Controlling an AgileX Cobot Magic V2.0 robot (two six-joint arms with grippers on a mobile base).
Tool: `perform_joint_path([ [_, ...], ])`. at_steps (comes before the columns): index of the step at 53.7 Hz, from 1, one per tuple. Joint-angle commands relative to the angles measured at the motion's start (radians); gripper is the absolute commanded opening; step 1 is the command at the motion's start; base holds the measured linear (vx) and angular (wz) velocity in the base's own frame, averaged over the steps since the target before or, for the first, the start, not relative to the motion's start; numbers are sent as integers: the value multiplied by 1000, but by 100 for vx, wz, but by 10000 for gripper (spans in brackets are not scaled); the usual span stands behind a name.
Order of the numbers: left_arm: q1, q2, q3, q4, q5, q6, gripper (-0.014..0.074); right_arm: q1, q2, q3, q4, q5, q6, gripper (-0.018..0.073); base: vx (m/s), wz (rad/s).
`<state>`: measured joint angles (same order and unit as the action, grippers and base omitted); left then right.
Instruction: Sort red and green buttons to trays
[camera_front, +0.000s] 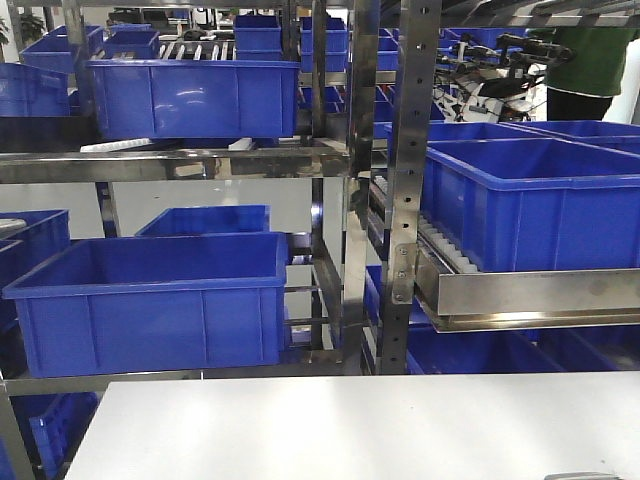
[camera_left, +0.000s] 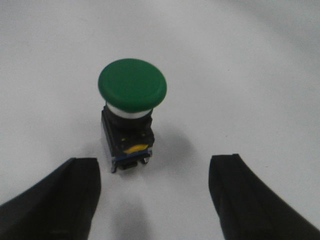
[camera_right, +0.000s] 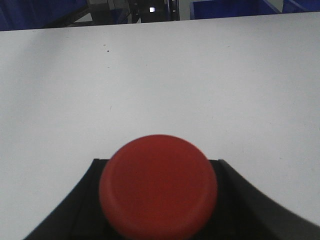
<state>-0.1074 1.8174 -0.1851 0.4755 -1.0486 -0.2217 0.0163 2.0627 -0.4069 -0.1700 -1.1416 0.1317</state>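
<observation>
Two push-buttons are seen, one in each wrist view. In the left wrist view the green button (camera_left: 131, 107) is stood upright on the white counter (camera_left: 250, 60), its round cap uppermost and its dark blocky body below, with a yellow mark shown on the near face. The left hand (camera_left: 155, 165) is held open: its two black fingers (camera_left: 75, 185) are spread wide at the near edge of the view. The green button is set just beyond the fingertips, closer to the left finger than to the right one, and is touched by neither. A soft shadow is cast on the counter to the right of the button. In the right wrist view the red button (camera_right: 158, 186) is gripped by the right hand (camera_right: 158, 165), whose dark fingers (camera_right: 235, 200) are drawn in close on both sides beneath the cap. The body of the red button is hidden by its own cap, which is blurred by nearness to the lens. Bare white counter is stretched out beyond it to the far edge. In the front-facing view only the far strip of the counter is shown at the bottom. Behind it a metal rack (camera_front: 410, 150) is loaded with blue crates (camera_front: 150, 300) on several shelves.
</observation>
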Motion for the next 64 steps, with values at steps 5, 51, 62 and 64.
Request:
perform_joint_path([
  [5, -5, 64, -50, -11, -201, 70, 576, -8, -34, -12, 3, -180, 0, -8, 0, 0],
  [51, -1, 0, -252, 23, -77, -108, -3, -9, -67, -12, 20, -193, 0, -8, 0, 0],
  [62, -1, -281, -277, 2, 261, -161, 0, -9, -325, -12, -52, 23, 35, -8, 0, 0],
  [64, -1, -338, -294, 31, 374, -170, 0, -9, -396, -12, -63, 106, 37, -8, 0, 0],
])
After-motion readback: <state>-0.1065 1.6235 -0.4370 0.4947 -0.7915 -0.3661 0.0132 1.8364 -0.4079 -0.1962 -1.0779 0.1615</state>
